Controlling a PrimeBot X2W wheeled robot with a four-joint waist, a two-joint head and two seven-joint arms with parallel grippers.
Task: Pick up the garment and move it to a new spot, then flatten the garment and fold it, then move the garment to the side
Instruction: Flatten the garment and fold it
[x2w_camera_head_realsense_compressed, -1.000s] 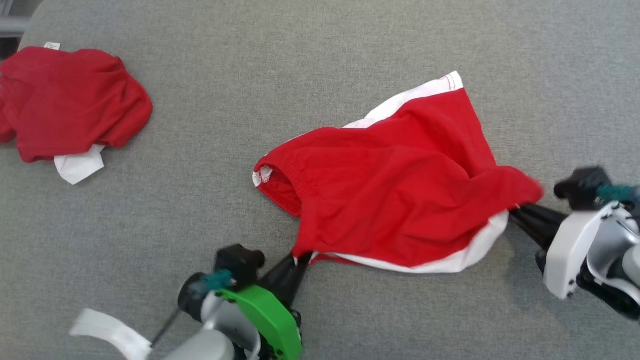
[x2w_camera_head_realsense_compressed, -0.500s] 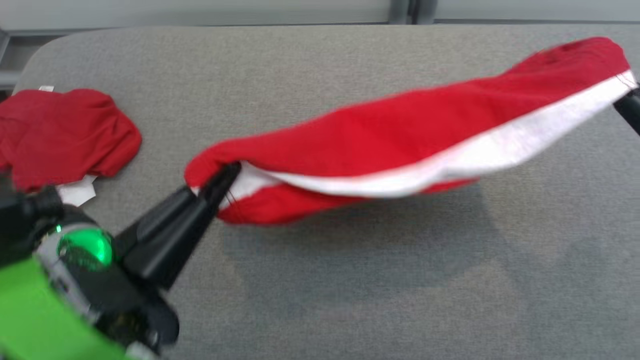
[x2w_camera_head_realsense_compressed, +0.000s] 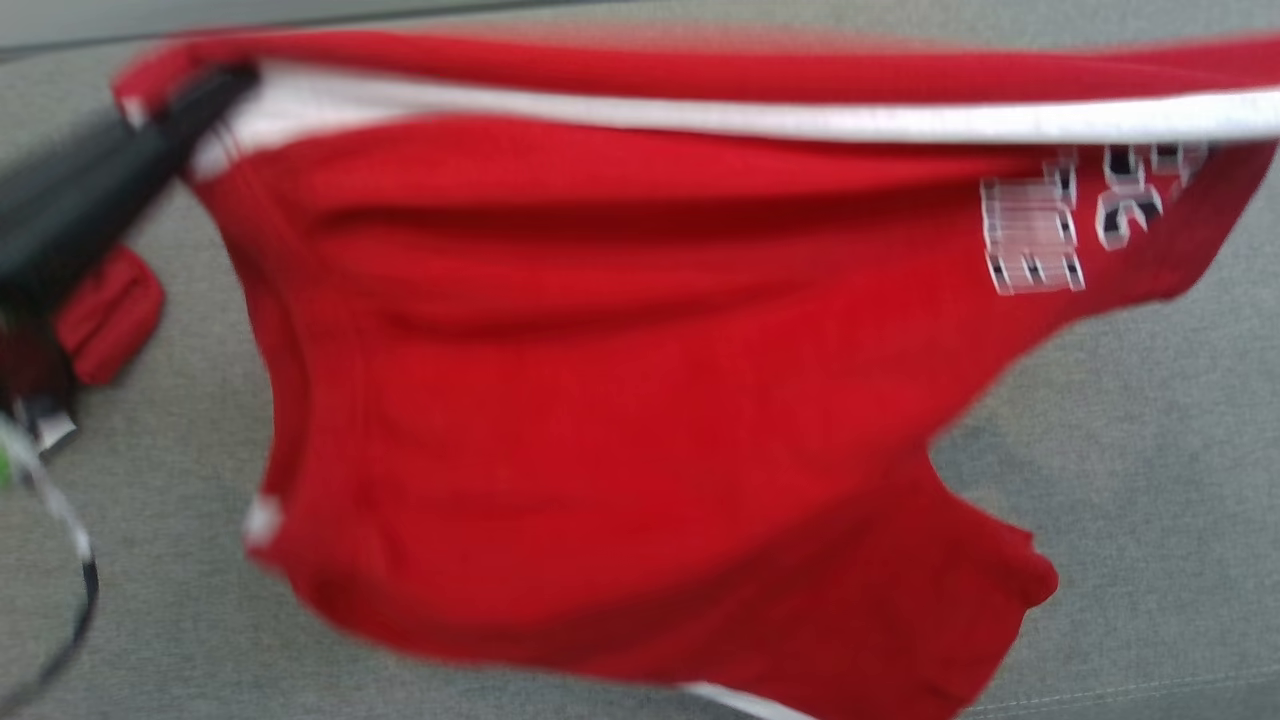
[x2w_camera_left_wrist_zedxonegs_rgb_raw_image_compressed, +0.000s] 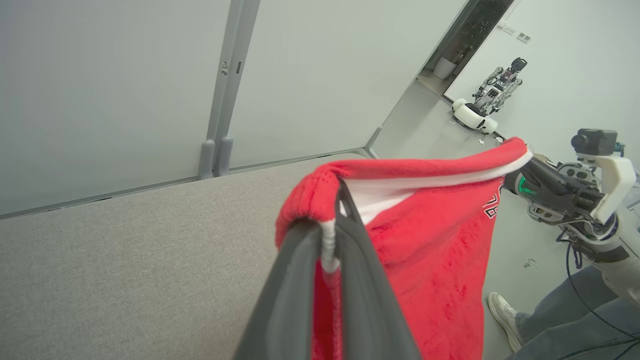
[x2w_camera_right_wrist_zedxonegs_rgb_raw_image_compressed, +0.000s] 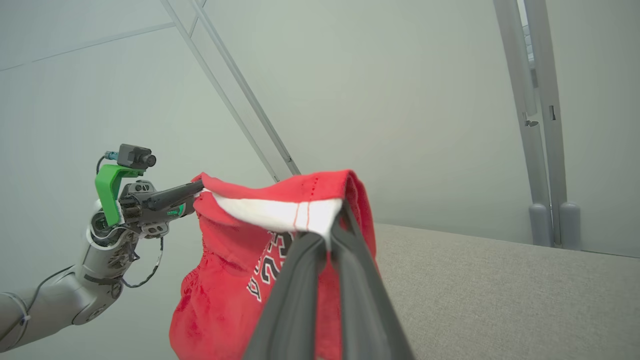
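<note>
Red and soft, the garment (x2w_camera_head_realsense_compressed: 620, 380) hangs stretched above the grey table (x2w_camera_head_realsense_compressed: 1150, 450), clear of it, by its white-trimmed upper edge. My left pincer (x2w_camera_left_wrist_zedxonegs_rgb_raw_image_compressed: 339, 192) is pinched on one corner of that edge and my right pincer (x2w_camera_right_wrist_zedxonegs_rgb_raw_image_compressed: 340, 212) on the other. I judge the cloth light and limp, sagging below the grips, so the corners are the right hold for laying it flat. My right wrist view shows the printed number (x2w_camera_right_wrist_zedxonegs_rgb_raw_image_compressed: 272, 260), blurred from the head. My left wrist view shows a person's shoe (x2w_camera_left_wrist_zedxonegs_rgb_raw_image_compressed: 505, 312) on the floor beside the table.
</note>
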